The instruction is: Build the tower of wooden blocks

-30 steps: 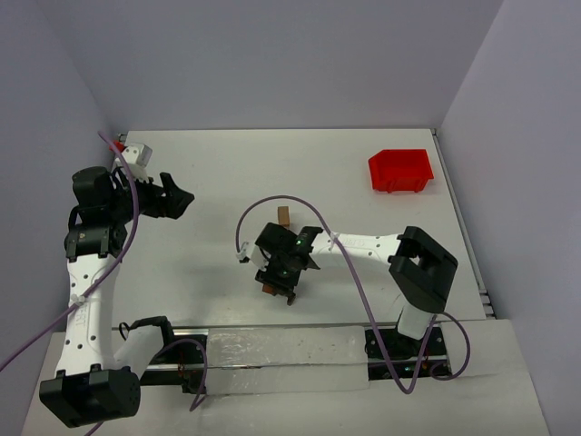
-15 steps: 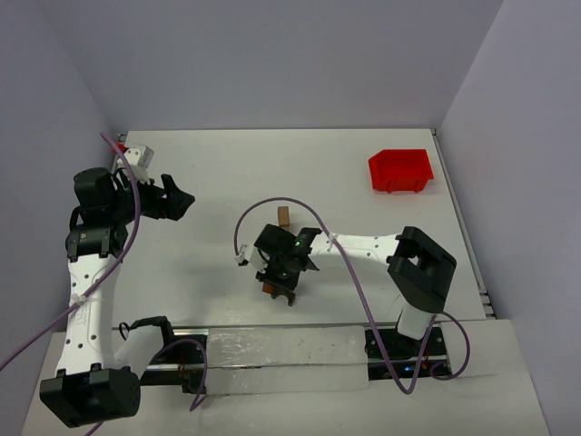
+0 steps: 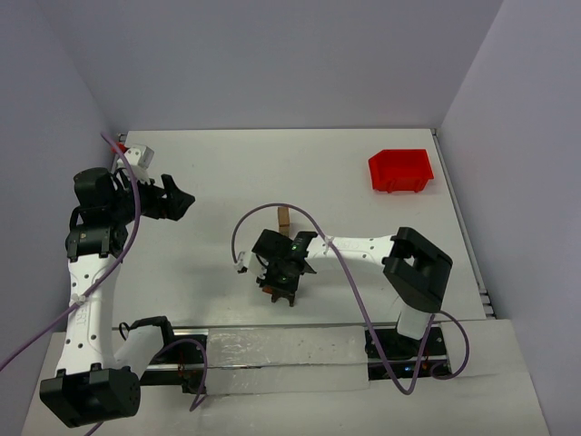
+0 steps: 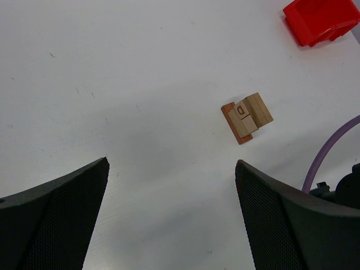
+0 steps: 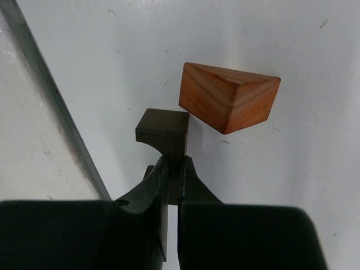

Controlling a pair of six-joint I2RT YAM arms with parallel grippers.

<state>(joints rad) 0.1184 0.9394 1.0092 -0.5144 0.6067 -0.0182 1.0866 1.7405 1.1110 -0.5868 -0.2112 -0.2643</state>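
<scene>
Here, the right gripper (image 5: 172,166) sits low in the lower centre of the overhead view. Its jaws are drawn narrow and pinch the thin lower part of a dark arch block (image 5: 163,130), whose curved cut-out shows at its lower left in the wrist view. The grip probably falls on this slim section because it fits between the fingers. Whether the block has left the table (image 3: 209,173) cannot be told. A reddish-brown wedge block (image 5: 228,97) lies ungripped just beside it, in the upper right of the wrist frame and clear of the fingers.

The tower (image 3: 284,216) stands just above the gripper in the overhead frame, near but not touching it. In the left wrist view it appears right of centre as a small cluster of tan pieces on a reddish base. Its mid-table position seems chosen to lie within reach of either arm.

The left gripper (image 4: 171,164) hovers at the left of the overhead view, jaws spread wide with nothing between them. It is well apart from the stack, probably to leave the working arm room. The red bin (image 3: 400,170) rests in the upper right, well apart from all the blocks. The step in hand appears to be picking up the arch piece for the stack.
</scene>
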